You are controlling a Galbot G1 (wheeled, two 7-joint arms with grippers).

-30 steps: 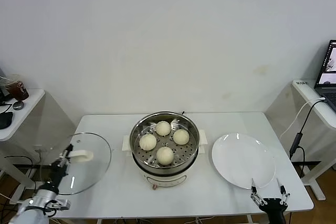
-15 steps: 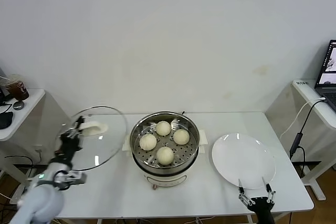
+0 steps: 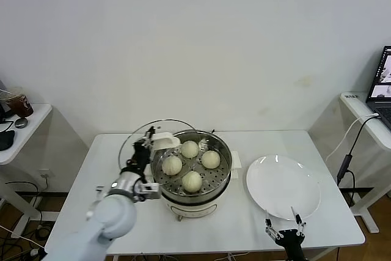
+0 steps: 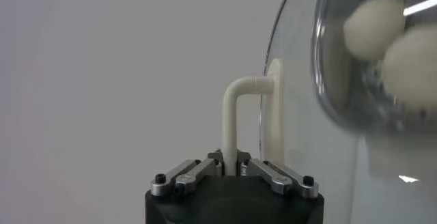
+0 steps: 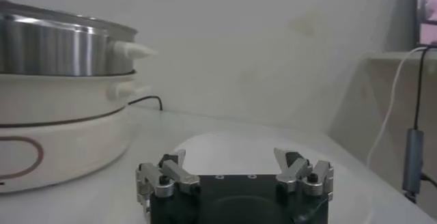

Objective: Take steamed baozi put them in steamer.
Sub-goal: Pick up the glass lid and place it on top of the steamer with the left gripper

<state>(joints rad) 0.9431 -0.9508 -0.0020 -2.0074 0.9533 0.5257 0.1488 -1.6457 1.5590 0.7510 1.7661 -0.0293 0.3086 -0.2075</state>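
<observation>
The steamer (image 3: 183, 203), a shiny steel pot on a cream base, stands mid-table with several pale steamed baozi (image 3: 192, 180) on its perforated tray. My left gripper (image 3: 148, 143) is shut on the white handle (image 3: 164, 138) of a round glass lid (image 3: 135, 140), held tilted in the air over the pot's left rim. In the left wrist view the gripper (image 4: 232, 168) pinches the handle (image 4: 232, 119), and baozi (image 4: 374, 26) show through the lid's glass (image 4: 300, 130). My right gripper (image 3: 283, 232) is open and empty at the table's front edge, below the plate; its wrist view shows its fingers (image 5: 234, 169) spread, with the steamer (image 5: 54, 41) off to one side.
An empty white plate (image 3: 283, 186) lies right of the steamer, also seen as a plate (image 5: 239, 147) ahead of the right gripper. A side table with a laptop (image 3: 382, 80) and a hanging cable (image 3: 348, 163) stands at the right. A desk with a cup (image 3: 21, 103) is at the left.
My left arm has lifted the glass lid from the table's left side and carried it right, up to the steamer's left rim. The right gripper has slid slightly left along the front edge.
</observation>
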